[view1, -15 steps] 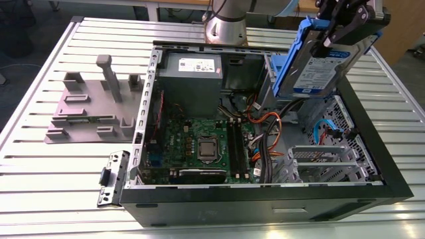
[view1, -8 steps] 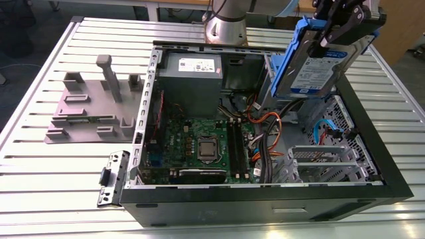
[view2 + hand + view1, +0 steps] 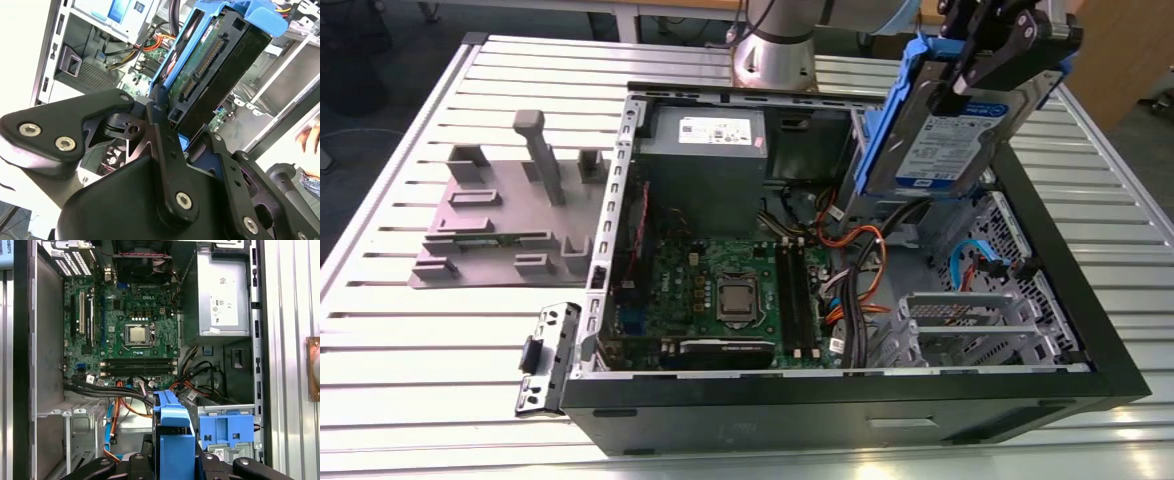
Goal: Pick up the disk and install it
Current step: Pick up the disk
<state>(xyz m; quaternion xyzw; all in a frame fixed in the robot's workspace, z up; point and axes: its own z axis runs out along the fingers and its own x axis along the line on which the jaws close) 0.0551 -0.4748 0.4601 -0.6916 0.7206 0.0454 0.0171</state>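
Note:
The disk point(image 3: 945, 135) hangs tilted, nearly on edge, above the back right corner of the open computer case point(image 3: 854, 400) in the exterior view. Its white-and-blue label faces the camera and a blue bracket runs round its edges. My gripper point(image 3: 983, 72) is shut on its upper end. In the second wrist view the disk's point(image 3: 210, 60) green circuit side and connector show, clamped between my black fingers point(image 3: 162, 135). In the first wrist view the disk's blue bracket edge point(image 3: 172, 432) points down into the case.
Inside the case lie the motherboard point(image 3: 734, 290), the grey power supply box point(image 3: 707, 150), orange and blue cables point(image 3: 861, 250) and a metal drive cage point(image 3: 961, 320). A bay holds another blue bracket point(image 3: 225, 427). A grey plastic stand point(image 3: 507, 215) sits at the exterior view's left.

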